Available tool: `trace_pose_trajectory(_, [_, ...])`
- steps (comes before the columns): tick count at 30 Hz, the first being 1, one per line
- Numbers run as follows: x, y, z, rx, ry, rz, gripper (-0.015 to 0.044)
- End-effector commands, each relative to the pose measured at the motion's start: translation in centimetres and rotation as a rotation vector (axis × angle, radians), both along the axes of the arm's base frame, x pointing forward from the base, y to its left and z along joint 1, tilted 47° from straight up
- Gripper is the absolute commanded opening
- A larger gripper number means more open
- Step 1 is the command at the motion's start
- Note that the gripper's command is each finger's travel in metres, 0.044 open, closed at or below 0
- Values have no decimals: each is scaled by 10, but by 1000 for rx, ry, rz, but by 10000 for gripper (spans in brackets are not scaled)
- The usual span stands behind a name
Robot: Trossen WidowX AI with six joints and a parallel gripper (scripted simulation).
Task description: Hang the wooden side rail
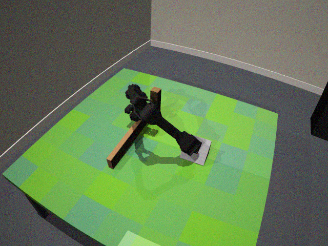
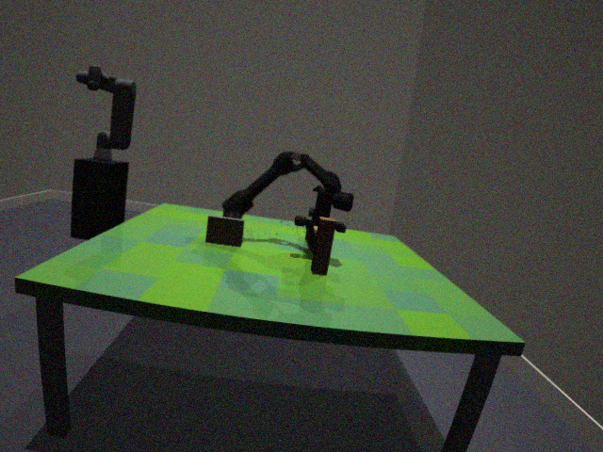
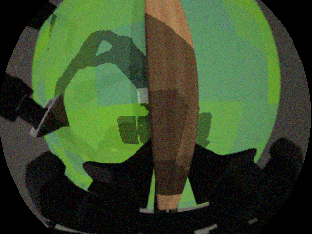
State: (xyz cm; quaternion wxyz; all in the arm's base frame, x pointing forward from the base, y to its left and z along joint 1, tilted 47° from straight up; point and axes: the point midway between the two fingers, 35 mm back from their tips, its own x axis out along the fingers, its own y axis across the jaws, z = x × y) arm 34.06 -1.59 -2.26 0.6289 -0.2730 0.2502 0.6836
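Observation:
The wooden rail [image 1: 124,140] [image 3: 171,63] slants across the table, its far end low at the table top. My gripper [image 3: 167,138] is shut on the rail close to its post end, with a finger on each side. The headboard post [image 1: 155,92] [image 2: 322,248] stands upright at that end, partly behind the arm in the top view. In the exterior view the post hides most of the rail and fingers. The hooks, the slot and the pins cannot be made out, so whether the hooks sit on the pins cannot be told.
The arm rises from a base on a pale plate [image 1: 205,156] [image 2: 224,231] to one side of the rail and reaches over it. Another arm [image 2: 123,114] stands on a black pedestal [image 2: 99,199] beyond the table. The table's front edge [image 2: 243,323] is on the post's side in the exterior view.

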Motion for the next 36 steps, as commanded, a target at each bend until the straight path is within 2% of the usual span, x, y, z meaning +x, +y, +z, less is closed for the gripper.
trace_pose_trajectory(1, [0,-6,0,-5,-7,-10,0])
trace_pose_trajectory(36, [3,-9,0,-5,-7,-10,0])
